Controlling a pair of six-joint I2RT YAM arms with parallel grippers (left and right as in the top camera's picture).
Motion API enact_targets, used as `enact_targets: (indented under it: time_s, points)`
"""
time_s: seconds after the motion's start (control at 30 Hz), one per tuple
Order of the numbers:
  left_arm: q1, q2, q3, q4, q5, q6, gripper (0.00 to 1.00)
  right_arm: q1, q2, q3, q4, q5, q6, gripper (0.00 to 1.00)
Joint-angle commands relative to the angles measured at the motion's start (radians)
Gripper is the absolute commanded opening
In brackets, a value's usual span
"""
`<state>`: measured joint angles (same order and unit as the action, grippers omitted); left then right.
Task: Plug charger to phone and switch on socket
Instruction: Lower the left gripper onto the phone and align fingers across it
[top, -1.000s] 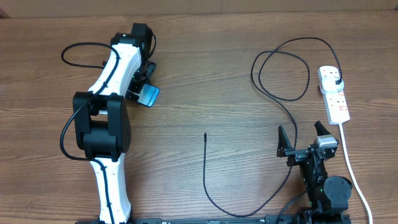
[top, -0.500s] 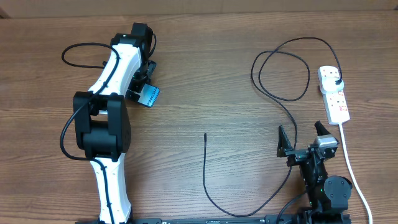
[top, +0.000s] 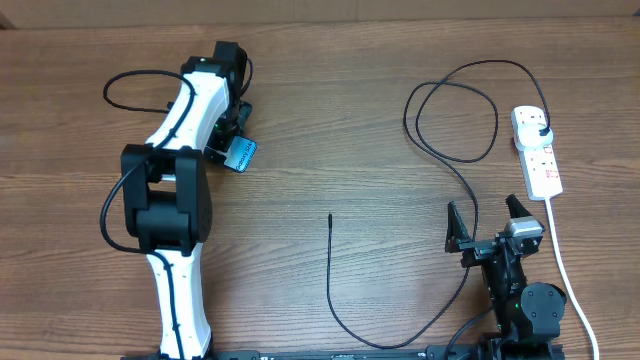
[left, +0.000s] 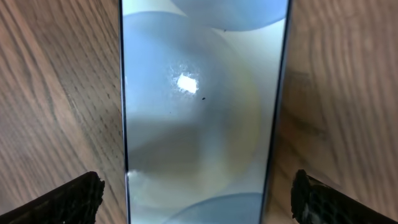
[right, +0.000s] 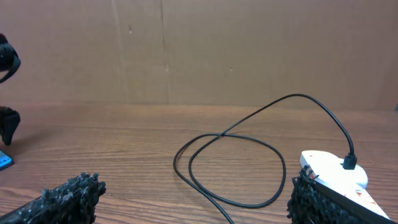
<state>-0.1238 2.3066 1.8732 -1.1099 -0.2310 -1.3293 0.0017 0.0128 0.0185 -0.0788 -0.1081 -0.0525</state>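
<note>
The phone (top: 241, 154) lies flat on the wooden table at the upper left, and only its light blue end shows past my left gripper (top: 230, 135). In the left wrist view the phone's pale screen (left: 199, 106) fills the middle. My left gripper (left: 199, 202) stands open, a finger on each side of the phone with a gap to its edges. The charger's black cable loops (top: 450, 120) at the right; its connector tip (top: 330, 216) lies free mid-table, and its plug (top: 541, 133) sits in the white socket (top: 538, 165). My right gripper (top: 488, 225) is open and empty, raised above the table at the right.
A thick white cord (top: 566, 270) runs from the socket to the front edge, right of my right arm. In the right wrist view the cable loop (right: 230, 168), the plug (right: 350, 163) and the socket (right: 333, 173) lie ahead, with a cardboard wall (right: 199, 50) behind the table.
The left arm's elbow has shifted slightly to the right. The phone, the cable and the right arm have not moved.
</note>
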Motion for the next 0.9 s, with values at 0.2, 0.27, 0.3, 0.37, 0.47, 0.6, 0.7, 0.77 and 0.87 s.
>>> enact_targets:
  time_s: [0.2, 0.27, 0.3, 0.37, 0.47, 0.6, 0.7, 0.77, 0.87]
  points:
    - [0.006, 0.031, -0.006, -0.005, 0.003, -0.002, 1.00, 0.005, -0.010, -0.011, 0.004, -0.004, 0.000, 1.00]
    - [0.006, 0.034, -0.006, -0.004, 0.003, -0.002, 1.00, 0.005, -0.010, -0.011, 0.004, -0.004, 0.000, 1.00]
    - [0.006, 0.036, -0.006, -0.003, 0.003, -0.002, 1.00, 0.005, -0.010, -0.011, 0.004, -0.004, 0.000, 1.00]
    - [0.006, 0.040, -0.006, -0.003, 0.003, -0.002, 1.00, 0.005, -0.010, -0.011, 0.004, -0.004, 0.000, 1.00]
    - [0.006, 0.045, -0.006, -0.003, 0.003, -0.002, 1.00, 0.005, -0.010, -0.011, 0.004, -0.004, 0.000, 1.00]
    - [0.006, 0.046, -0.006, -0.003, 0.003, -0.003, 1.00, 0.005, -0.010, -0.011, 0.004, -0.004, 0.000, 1.00]
    - [0.007, 0.048, -0.006, 0.000, 0.002, -0.003, 1.00, 0.005, -0.010, -0.011, 0.004, -0.004, 0.000, 1.00]
    - [0.008, 0.051, -0.006, 0.005, -0.003, -0.003, 1.00, 0.005, -0.010, -0.011, 0.004, -0.004, 0.000, 1.00]
    - [0.008, 0.061, -0.006, 0.009, -0.008, -0.003, 1.00, 0.005, -0.010, -0.011, 0.004, -0.004, 0.000, 1.00]
